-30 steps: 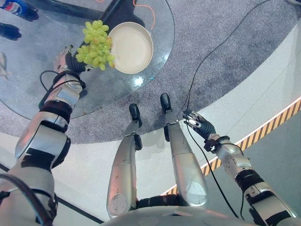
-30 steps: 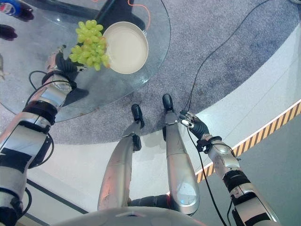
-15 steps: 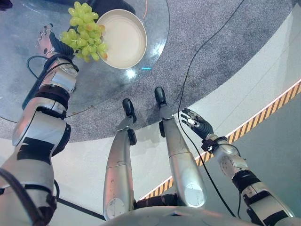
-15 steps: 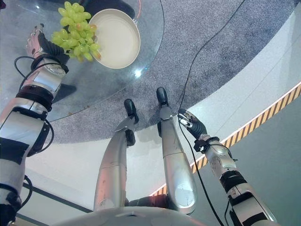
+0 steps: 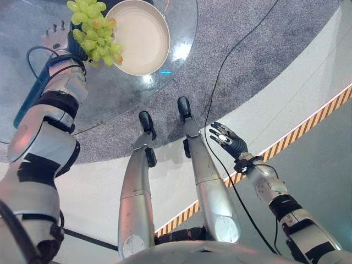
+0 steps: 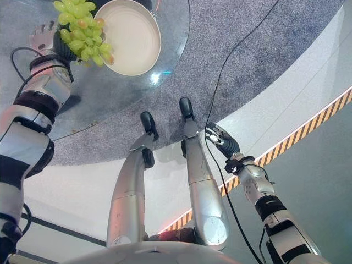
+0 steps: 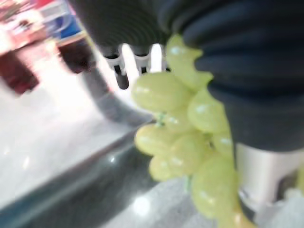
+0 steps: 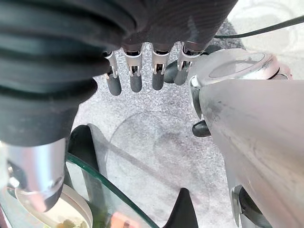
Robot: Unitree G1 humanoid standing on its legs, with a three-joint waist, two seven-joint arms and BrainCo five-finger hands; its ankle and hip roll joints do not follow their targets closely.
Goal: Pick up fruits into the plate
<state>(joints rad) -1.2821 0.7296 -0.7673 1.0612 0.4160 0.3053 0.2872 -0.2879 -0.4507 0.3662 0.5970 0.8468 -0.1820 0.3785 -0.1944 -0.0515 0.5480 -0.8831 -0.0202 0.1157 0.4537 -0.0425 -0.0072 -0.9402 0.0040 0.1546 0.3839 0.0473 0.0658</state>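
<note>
While the right robot hand (image 5: 224, 137) hung low beside the desk with fingers spread and empty, the left robot hand (image 5: 60, 41) reached over the glass desk (image 5: 110, 93), open beside a bunch of green grapes (image 5: 93, 33) that overlapped the near rim of the cream plate (image 5: 140, 38).

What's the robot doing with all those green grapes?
The robot's left hand is open next to a bunch of green grapes on the glass table, right beside a cream plate. The bunch overlaps the plate's rim but isn't resting in it yet. Its right hand hangs open down by its side, away from the table, holding nothing.
</note>
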